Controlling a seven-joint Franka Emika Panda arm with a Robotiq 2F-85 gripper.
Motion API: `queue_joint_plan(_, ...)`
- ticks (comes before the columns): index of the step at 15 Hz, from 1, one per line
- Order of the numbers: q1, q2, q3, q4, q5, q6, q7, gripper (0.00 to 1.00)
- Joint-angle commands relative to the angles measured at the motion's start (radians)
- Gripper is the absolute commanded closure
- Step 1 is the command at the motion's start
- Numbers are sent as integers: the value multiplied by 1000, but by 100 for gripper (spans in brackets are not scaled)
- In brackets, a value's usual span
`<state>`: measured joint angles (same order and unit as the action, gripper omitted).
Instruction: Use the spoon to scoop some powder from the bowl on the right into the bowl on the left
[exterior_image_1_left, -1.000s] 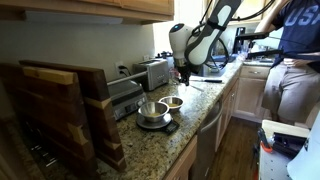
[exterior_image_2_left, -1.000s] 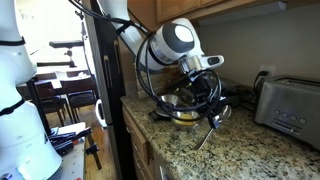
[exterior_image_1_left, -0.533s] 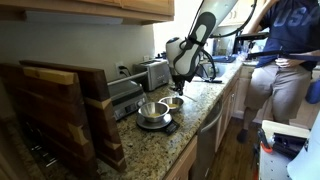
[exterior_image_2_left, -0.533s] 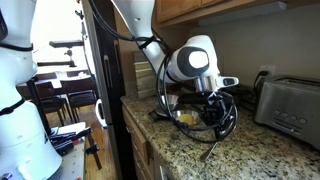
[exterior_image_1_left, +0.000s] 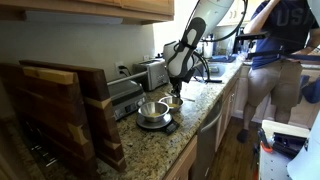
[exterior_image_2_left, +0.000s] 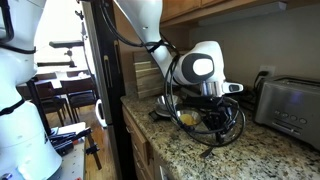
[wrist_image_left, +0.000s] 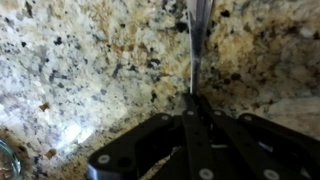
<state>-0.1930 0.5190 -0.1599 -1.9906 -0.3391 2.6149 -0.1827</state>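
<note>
left to right in an exterior view: steel bowl (exterior_image_1_left: 150, 109) on a small scale (exterior_image_1_left: 156, 124), then a second bowl (exterior_image_1_left: 172, 102) just beside it, then the claw (exterior_image_1_left: 178, 90) hanging low over the worktop (exterior_image_1_left: 195, 135) at that second bowl's far side. both bowls sit to picture-left of the claw here. which one counts as the task's "right" bowl can't be fixed from this angle.

in an exterior view from the opposite end, a bowl with yellowish powder (exterior_image_2_left: 186, 118) lies just left of the claw (exterior_image_2_left: 216, 118). the spoon (exterior_image_2_left: 207, 151) shows as a short dark bar slanting down below the claw toward the worktop's front edge, toaster (exterior_image_2_left: 290, 103) well apart at right.

wrist view: speckled worktop (wrist_image_left: 80, 60) fills the frame but for a bowl's rim at the bottom-left corner. the spoon (wrist_image_left: 197, 35) runs straight up the frame away from the claw (wrist_image_left: 191, 97), its long axis in line with the fingers, near end at the tips, far end blurred.

claw state: fingers drawn in until they meet at the centre, no gap seen, and the spoon's thin end comes out right at the tips. it looks pinched there, but whether it is lifted or resting on the worktop is unclear.

judgement: the next move turns on opening the claw to let go of the spoon, close by the powder bowl.
</note>
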Motion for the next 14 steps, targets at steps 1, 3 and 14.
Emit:
queue_joint_plan(1, 16, -40, -8, -33, 2, -42, -24, 96)
queue_joint_plan(3, 23, -59, -6, -50, -3, -57, -30, 68)
queue_joint_plan(14, 92, -229, -54, -162, -176, -66, 12, 7)
